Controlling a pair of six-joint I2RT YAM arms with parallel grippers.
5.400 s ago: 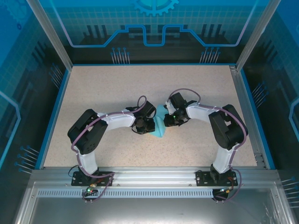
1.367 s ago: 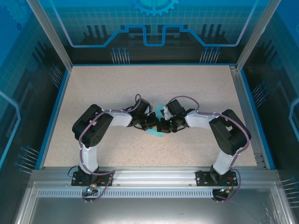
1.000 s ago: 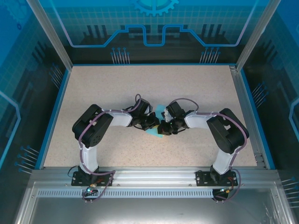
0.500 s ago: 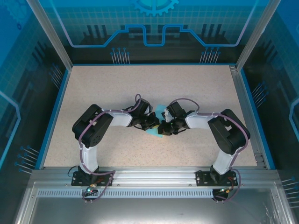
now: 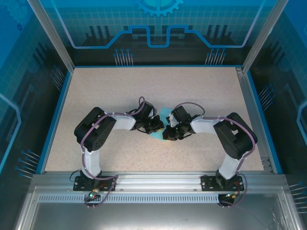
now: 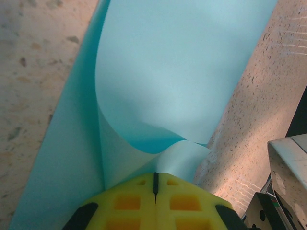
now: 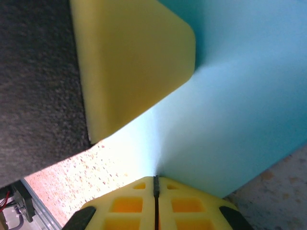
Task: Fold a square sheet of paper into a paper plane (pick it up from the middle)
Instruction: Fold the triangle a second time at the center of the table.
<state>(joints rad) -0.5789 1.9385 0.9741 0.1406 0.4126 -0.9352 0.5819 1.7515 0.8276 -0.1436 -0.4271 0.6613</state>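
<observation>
The square sheet of paper (image 5: 157, 136), light blue, lies partly folded at the table's middle, mostly hidden under both wrists. In the left wrist view the paper (image 6: 182, 72) curls upward, and a small flap runs into my left gripper (image 6: 155, 179), which is shut on it. In the right wrist view the paper (image 7: 240, 96) rises from my right gripper (image 7: 156, 181), shut on its edge, with a faint crease leading off from the tips. A yellow finger (image 7: 129, 62) of the left gripper presses against the sheet just beyond. From above, left gripper (image 5: 159, 126) and right gripper (image 5: 166, 133) nearly touch.
The speckled beige table (image 5: 110, 91) has a blue raised rim (image 5: 56, 115) on its left, back and right sides. Aluminium frame posts (image 5: 261, 33) stand at the far corners. A rail (image 5: 153, 178) carrying both arm bases runs along the near edge.
Since the earliest frame both grippers have drawn together over the paper, covering more of it. In the last second the right gripper crept slightly toward the near edge; the left stayed put.
</observation>
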